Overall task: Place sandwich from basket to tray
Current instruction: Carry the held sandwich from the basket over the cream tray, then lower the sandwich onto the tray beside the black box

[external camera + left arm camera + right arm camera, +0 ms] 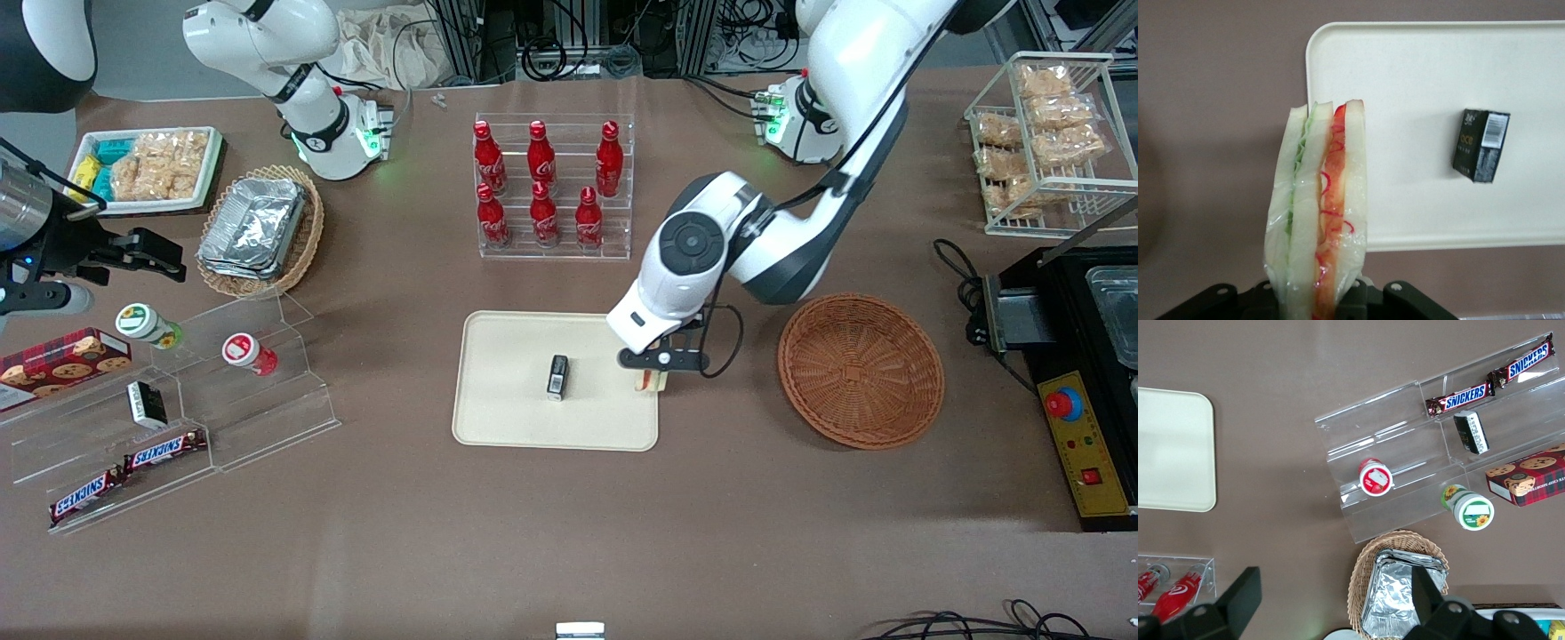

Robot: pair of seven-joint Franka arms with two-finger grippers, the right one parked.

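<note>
Gripper point(655, 374) right of frame centre, over tray point(507, 418) edge nearest basket point(861, 370), fingers clamped on sandwich point(1317, 213). Sandwich held on edge, long axis running out from fingers, layers showing.

Gripper point(653, 380) holds the sandwich point(649, 381) above the tray point(507, 418) edge nearest the basket point(861, 370); a small box point(557, 376) lies on the tray.

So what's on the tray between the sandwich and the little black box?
Nothing. In the front view, the claw holds the sandwich at the tray's edge, and only bare tray reaches the black box.
</note>
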